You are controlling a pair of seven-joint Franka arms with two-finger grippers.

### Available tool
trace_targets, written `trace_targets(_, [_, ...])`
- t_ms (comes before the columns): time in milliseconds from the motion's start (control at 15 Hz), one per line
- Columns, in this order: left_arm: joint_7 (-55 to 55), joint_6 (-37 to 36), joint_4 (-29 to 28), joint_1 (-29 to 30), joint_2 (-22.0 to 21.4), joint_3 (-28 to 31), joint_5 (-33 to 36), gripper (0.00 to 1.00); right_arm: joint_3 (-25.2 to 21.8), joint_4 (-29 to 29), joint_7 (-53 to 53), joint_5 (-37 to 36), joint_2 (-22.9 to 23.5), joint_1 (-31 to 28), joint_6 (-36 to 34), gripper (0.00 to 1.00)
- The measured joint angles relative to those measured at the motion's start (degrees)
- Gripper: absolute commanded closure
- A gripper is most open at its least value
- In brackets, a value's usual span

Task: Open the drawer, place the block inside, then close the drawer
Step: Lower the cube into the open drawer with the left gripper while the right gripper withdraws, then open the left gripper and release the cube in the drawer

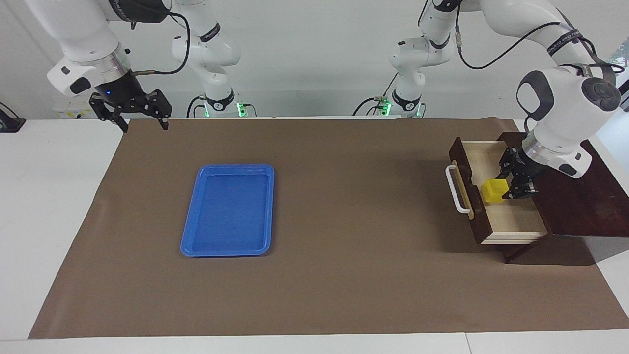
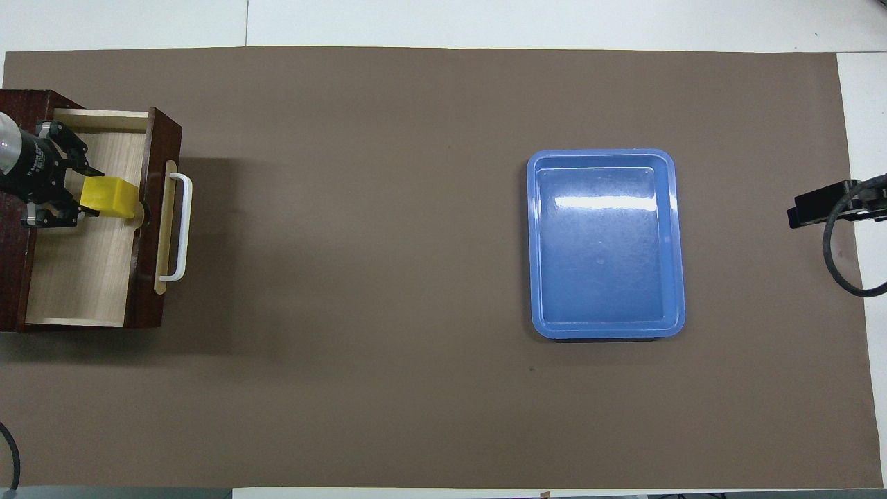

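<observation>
Left claw (image 1: 512, 183): reaches down into the pulled-out drawer (image 1: 511, 223) at the left arm's end of the counter (image 1: 344, 275), fingers clenched on the yellow block (image 1: 494, 191).
Yellow block: held at the claw's tips, inside the drawer's pale wood walls and close to the drawer front; whether it already rests on the drawer floor cannot be told.
Drawer: stands well out of its dark brown wooden box (image 1: 580, 201), the white bar handle (image 1: 456, 191) on the side of the block away from the claw.
Step in hand: by the look of it, the drawer is open and the block is being set inside; release has not yet come.
Next move: judged from this, the fingers should part so the block stays in the drawer, the claw should lift clear of the walls, then the drawer front needs a push back into the box.
Blue plastic tray (image 1: 228, 210): lies bare on the brown mat, well apart from both claws.
Right claw (image 1: 131, 109): waits raised over the mat's edge at the right arm's end, fingers spread and holding nothing.
</observation>
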Motion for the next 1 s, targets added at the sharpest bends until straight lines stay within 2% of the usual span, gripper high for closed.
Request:
trace_targets(201, [0.0,1.0,-1.7,0.0,-0.1,-0.3,0.0,1.0,0.3,-1.3,0.0,-0.2,0.2,0.1,-0.1,0.0])
trace_targets(535, [0.0,3.4,-5.2,0.0,-1.7,-0.6,0.0,1.0,0.7,-7.0,2.6,-0.2,-1.5,0.1,2.2,0.0])
trace_targets(602, [0.0,3.6,-5.8,0.0,-2.2,-0.6,0.0,0.94,0.7,-7.4,2.8,-0.2,-1.7,0.1,2.7,0.0])
trace_targets(669, [0.1,3.6,-6.3,0.0,-2.6,-0.6,0.0,0.37,0.6,-7.6,2.8,-0.2,-1.8,0.1,2.8,0.0])
trace_targets(735, [0.4,3.7,-6.7,0.0,-2.8,-0.6,0.0,0.0,0.6,-7.7,2.8,-0.2,-1.9,0.0,2.8,0.0])
trace_targets(1003, [3.0,3.4,-7.3,-0.1,-3.1,-0.7,0.0,0.0,0.6,-8.1,2.9,-0.2,-2.2,0.0,2.8,0.0])
